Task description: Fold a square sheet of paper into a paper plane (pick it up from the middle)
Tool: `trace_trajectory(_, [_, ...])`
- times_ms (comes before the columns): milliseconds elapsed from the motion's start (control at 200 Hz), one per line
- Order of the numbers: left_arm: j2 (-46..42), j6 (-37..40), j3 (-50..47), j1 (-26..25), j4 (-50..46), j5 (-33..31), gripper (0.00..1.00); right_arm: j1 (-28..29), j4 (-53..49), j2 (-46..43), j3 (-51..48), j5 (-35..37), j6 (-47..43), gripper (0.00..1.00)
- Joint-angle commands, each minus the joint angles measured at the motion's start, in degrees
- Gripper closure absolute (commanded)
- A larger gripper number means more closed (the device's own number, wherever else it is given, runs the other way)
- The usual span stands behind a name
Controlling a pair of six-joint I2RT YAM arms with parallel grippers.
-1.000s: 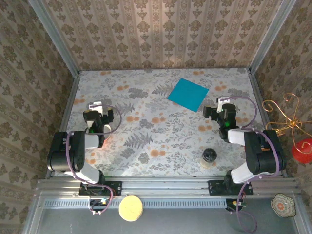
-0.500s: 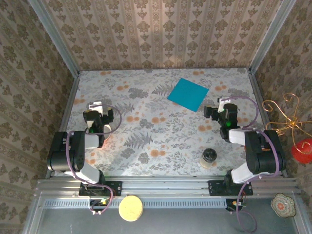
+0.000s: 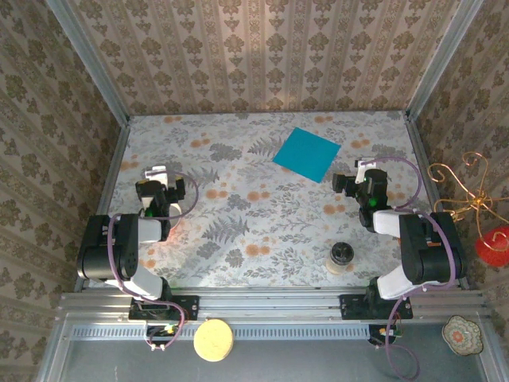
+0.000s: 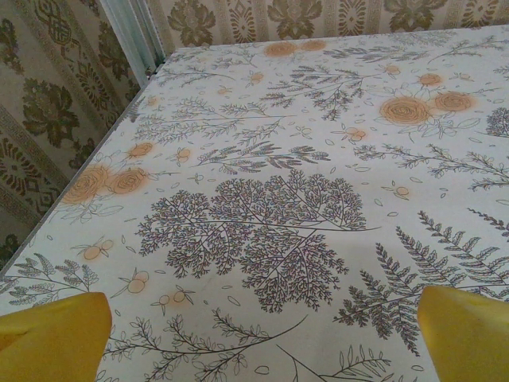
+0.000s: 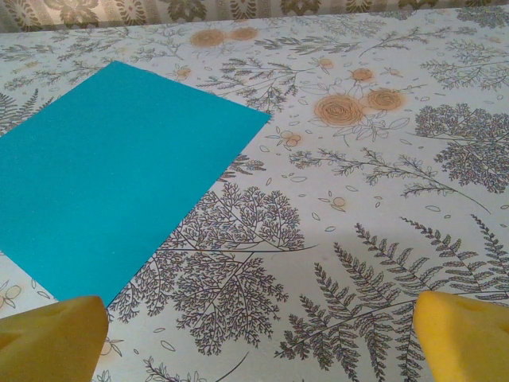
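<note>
sheet (image 3: 307, 153) is lying flat on the bench's (image 3: 238, 199) far right, just beyond the right jaws; both jaws are gaping, empty; it's looking light, floppy; pinching mid-sheet likely means bunching it.

The square sheet of paper (image 3: 307, 153), plain matte teal-blue, unfolded and uncreased, lies flat on the floral-patterned counter (image 3: 238, 231) in its far right area, turned obliquely to the counter edges.
</note>
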Motion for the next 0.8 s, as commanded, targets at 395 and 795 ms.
trace_trajectory(395, [-15.8, -3.0, 6.9, -2.4, -26.4, -2.0, 0.0, 3.6, -18.7, -11.2, 8.4, 1.4, -0.3, 0.0])
trace_trajectory(795, [-26.1, -23.5, 20.8, -3.4, -57.9, 11.1, 0.0, 15.4, -48.7, 1.6, 34.5, 3.7, 20.1, 0.0])
